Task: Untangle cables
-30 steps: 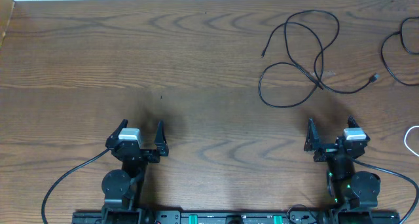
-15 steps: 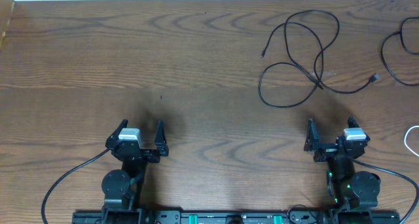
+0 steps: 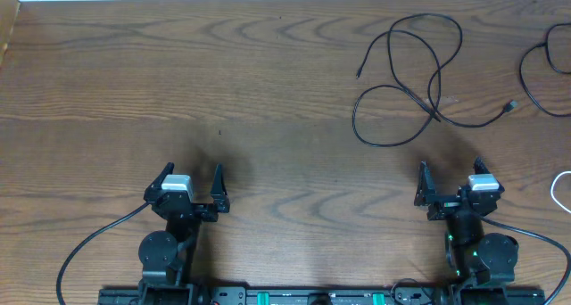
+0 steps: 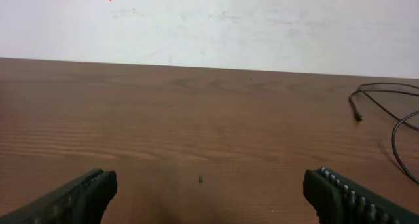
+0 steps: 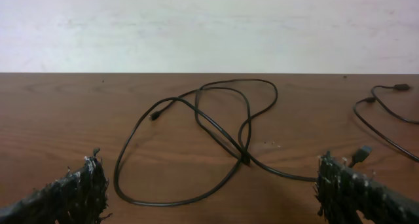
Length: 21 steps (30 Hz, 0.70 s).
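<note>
Left fingers (image 3: 219, 180) spread wide at 8 o'clock, right fingers (image 3: 422, 178) wide at 3 o'clock, thin looped black cable (image 3: 435, 114) on brown wooden bench (image 3: 268, 73) at 1 o'clock, second black cable (image 3: 524, 82) at 2 o'clock

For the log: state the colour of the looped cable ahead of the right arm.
Looped cable: black; clearest in right wrist view.

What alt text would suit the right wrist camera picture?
A thin black cable lies in loose loops that cross themselves on a brown wooden table. A second black cable shows at the right edge. The open right end effector frames the bottom corners with its dark fingers.
</note>
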Tool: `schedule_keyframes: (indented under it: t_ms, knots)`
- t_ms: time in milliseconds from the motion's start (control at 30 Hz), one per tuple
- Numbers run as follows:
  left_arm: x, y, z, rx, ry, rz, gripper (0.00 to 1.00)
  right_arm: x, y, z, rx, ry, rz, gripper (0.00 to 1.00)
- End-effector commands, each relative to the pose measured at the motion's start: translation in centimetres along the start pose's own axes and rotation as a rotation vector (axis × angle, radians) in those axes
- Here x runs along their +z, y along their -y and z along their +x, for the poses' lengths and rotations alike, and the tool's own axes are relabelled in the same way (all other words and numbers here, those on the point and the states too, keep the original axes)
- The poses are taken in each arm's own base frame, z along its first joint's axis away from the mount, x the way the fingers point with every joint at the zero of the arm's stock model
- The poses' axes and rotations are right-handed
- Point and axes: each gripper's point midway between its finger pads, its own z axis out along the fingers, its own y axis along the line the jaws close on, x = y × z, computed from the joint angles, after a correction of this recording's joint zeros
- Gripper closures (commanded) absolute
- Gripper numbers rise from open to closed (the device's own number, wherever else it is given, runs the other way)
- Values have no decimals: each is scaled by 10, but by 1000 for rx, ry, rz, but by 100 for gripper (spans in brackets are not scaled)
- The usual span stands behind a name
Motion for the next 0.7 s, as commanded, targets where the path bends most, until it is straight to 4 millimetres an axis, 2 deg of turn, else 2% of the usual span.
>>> schedule_keyframes:
  t_ms: [0,667]
  knots:
    - [2,-1,16,18,-38,2,2,0,0,1,12,-3,3,1]
    - [2,-1,16,18,-38,2,2,0,0,1,12,-3,3,1]
